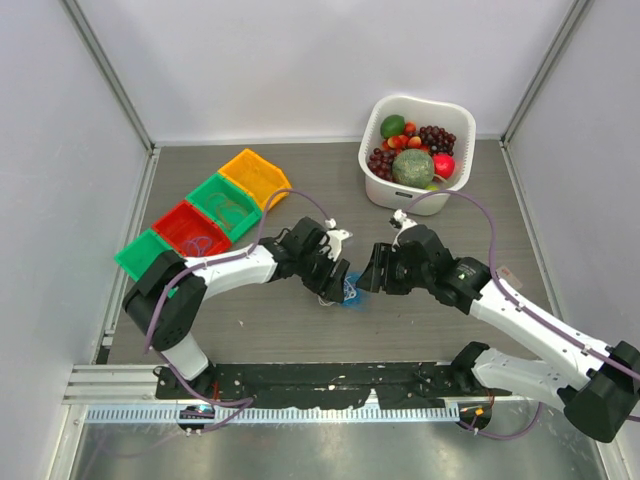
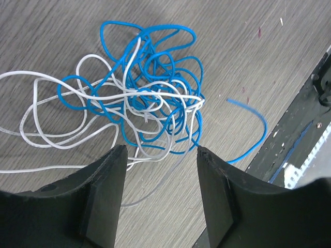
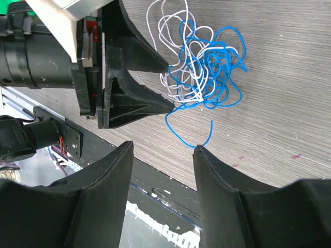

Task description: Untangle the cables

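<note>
The cables (image 1: 350, 291) are a fist-sized tangle of blue and white wire lying on the wooden table between the two arms. In the left wrist view the cables (image 2: 150, 98) spread just beyond my left gripper (image 2: 161, 148), which is open; one white strand runs on the table under the gap. A loose blue end (image 2: 256, 121) curls off to the right. In the right wrist view the cables (image 3: 204, 67) lie beyond my right gripper (image 3: 163, 145), open and empty, close to a blue loop (image 3: 189, 132). The left gripper (image 3: 170, 87) stands at the tangle's edge. From above, left gripper (image 1: 333, 287) and right gripper (image 1: 370, 281) flank the bunch.
A white tub (image 1: 380, 190) of fruit stands at the back right. A diagonal row of bins sits at the left: yellow (image 1: 255, 175), green (image 1: 225, 205), red (image 1: 190, 230), green (image 1: 142, 255). A black rail (image 1: 330, 380) runs along the near table edge.
</note>
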You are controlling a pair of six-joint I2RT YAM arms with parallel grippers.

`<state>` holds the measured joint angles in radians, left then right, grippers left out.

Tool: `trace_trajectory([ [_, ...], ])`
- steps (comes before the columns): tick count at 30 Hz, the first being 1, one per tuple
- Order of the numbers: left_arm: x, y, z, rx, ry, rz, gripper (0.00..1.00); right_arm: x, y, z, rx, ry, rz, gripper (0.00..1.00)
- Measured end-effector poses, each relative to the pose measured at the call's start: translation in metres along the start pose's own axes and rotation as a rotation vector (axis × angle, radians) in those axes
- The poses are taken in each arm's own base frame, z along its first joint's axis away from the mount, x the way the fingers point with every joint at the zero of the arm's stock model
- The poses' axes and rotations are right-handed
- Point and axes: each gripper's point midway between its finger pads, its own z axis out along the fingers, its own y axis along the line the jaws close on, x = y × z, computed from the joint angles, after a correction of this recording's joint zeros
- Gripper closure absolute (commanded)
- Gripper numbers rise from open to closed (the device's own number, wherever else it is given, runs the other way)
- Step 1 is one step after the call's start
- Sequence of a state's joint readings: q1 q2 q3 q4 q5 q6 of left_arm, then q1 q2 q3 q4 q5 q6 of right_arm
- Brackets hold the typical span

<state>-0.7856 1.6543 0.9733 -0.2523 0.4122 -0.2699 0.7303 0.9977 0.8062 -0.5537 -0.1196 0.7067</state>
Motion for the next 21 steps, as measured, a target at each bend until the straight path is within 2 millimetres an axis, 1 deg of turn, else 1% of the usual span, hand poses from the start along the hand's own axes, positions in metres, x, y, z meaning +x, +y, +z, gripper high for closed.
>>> trace_trajectory([
  [3, 0.003, 0.000, 0.000, 0.009, 0.012, 0.042, 0.41, 0.002, -0.005, 0.001, 0.014, 0.001, 0.013, 0.45],
  [5, 0.004, 0.000, 0.000, 0.011, 0.015, 0.062, 0.44, 0.004, -0.007, 0.001, 0.021, 0.008, 0.015, 0.45],
  [6, 0.004, 0.000, 0.000, 0.011, 0.015, 0.067, 0.47, 0.004, -0.007, 0.002, 0.024, 0.011, 0.015, 0.46],
  [8, 0.005, -0.001, -0.002, 0.010, 0.019, 0.072, 0.57, 0.005, -0.008, 0.004, 0.029, 0.018, 0.016, 0.46],
  [10, 0.006, -0.002, -0.005, 0.010, 0.023, 0.074, 0.76, 0.007, -0.010, 0.007, 0.039, 0.031, 0.018, 0.46],
  [15, 0.010, -0.003, -0.009, 0.007, 0.037, 0.077, 0.98, 0.013, -0.016, 0.018, 0.067, 0.071, 0.023, 0.45],
  [16, 0.011, -0.003, -0.010, 0.007, 0.042, 0.077, 1.00, 0.014, -0.017, 0.020, 0.069, 0.077, 0.024, 0.44],
  [18, 0.012, -0.004, -0.013, 0.007, 0.046, 0.073, 1.00, 0.016, -0.019, 0.026, 0.081, 0.095, 0.024, 0.42],
  [21, 0.005, -0.010, -0.023, 0.010, 0.035, 0.070, 1.00, 0.020, -0.020, 0.037, 0.093, 0.135, 0.029, 0.39],
])
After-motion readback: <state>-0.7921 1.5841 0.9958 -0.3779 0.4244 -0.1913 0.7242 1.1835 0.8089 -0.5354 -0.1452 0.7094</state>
